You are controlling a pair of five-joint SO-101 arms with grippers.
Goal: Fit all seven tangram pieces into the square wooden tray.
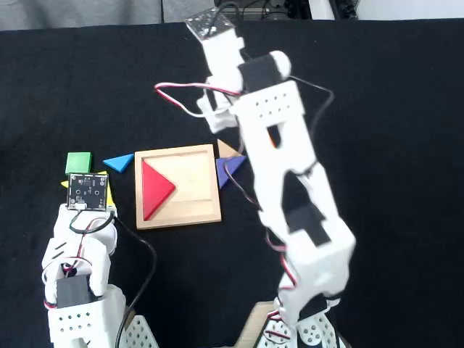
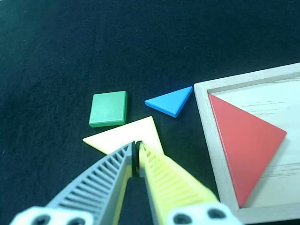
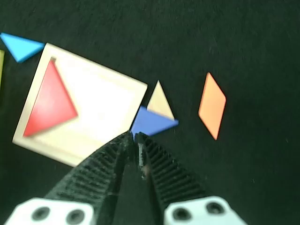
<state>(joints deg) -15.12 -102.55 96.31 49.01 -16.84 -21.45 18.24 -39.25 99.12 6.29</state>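
Overhead, the square wooden tray (image 1: 177,217) holds the red triangle (image 1: 154,188) at its left. At your left wrist, the left gripper (image 2: 136,149), clamped on nothing, hovers over the yellow triangle (image 2: 131,136), which looks thin, stiff and light, so pinch across its edges. At your right wrist, the right gripper (image 3: 136,139), likewise closed, sits beside the dark blue triangle (image 3: 152,123).

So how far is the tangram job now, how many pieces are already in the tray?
One of seven: the red triangle lies in the wooden tray. Nothing looks gripped; the left gripper, shut, is at the yellow triangle and the right gripper, shut, by the dark blue triangle. Also outside the tray: green square, light blue triangle, tan triangle, orange parallelogram.
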